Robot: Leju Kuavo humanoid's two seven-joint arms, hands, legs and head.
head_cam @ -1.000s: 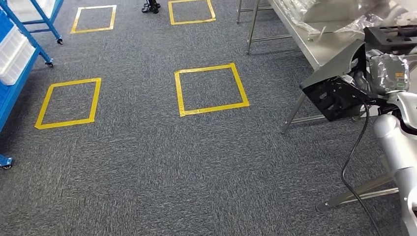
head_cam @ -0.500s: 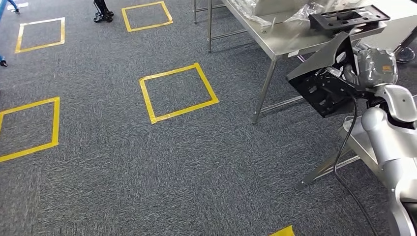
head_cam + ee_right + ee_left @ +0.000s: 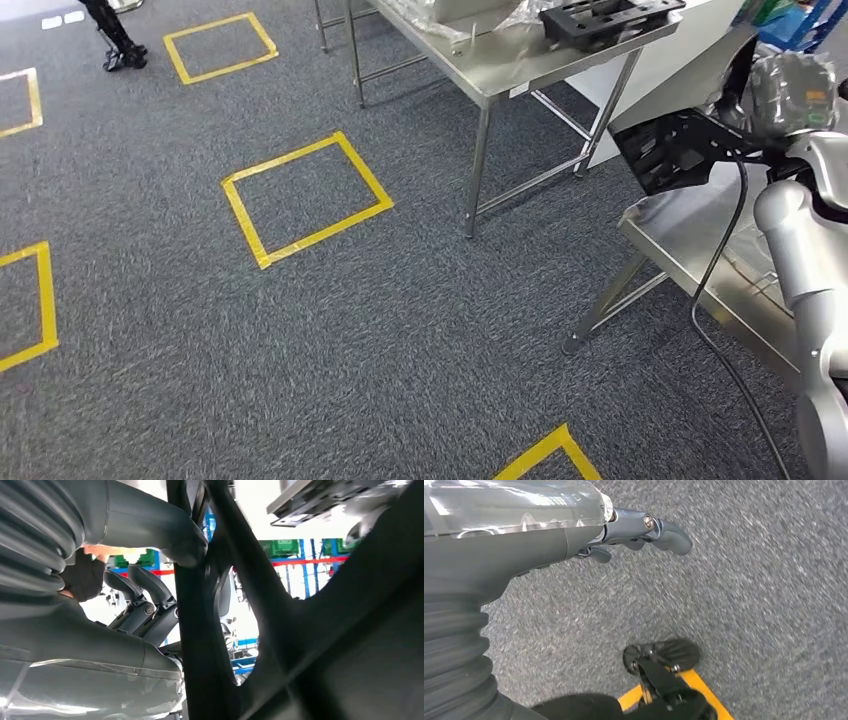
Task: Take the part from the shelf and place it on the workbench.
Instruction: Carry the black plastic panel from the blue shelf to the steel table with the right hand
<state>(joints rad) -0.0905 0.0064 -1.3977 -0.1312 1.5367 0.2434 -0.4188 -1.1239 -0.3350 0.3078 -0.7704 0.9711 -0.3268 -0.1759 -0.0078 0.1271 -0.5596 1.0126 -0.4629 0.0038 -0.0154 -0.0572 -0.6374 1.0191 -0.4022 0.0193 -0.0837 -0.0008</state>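
Observation:
In the head view, at the far right, my right hand (image 3: 790, 95), wrapped in clear plastic, holds a flat black part (image 3: 672, 150) tilted at chest height. The right wrist view has the part's dark frame (image 3: 210, 630) close up, with the thumb (image 3: 175, 535) pressed on one side and the fingers (image 3: 145, 600) on the other. The steel workbench (image 3: 500, 75) stands ahead, up and to the left of the held part, and carries another black part (image 3: 610, 15). My left hand (image 3: 644, 530) hangs over the carpet and holds nothing.
A second, lower steel surface (image 3: 690, 235) lies directly under the held part, its legs slanting to the floor. Yellow tape squares (image 3: 305, 200) mark the grey carpet. Crumpled plastic (image 3: 440, 15) lies on the workbench. A dark footed object (image 3: 115, 45) stands at the far top left.
The camera has turned to the right, so the floor squares slid left and the workbench came further into view. My right hand still holds the black part.

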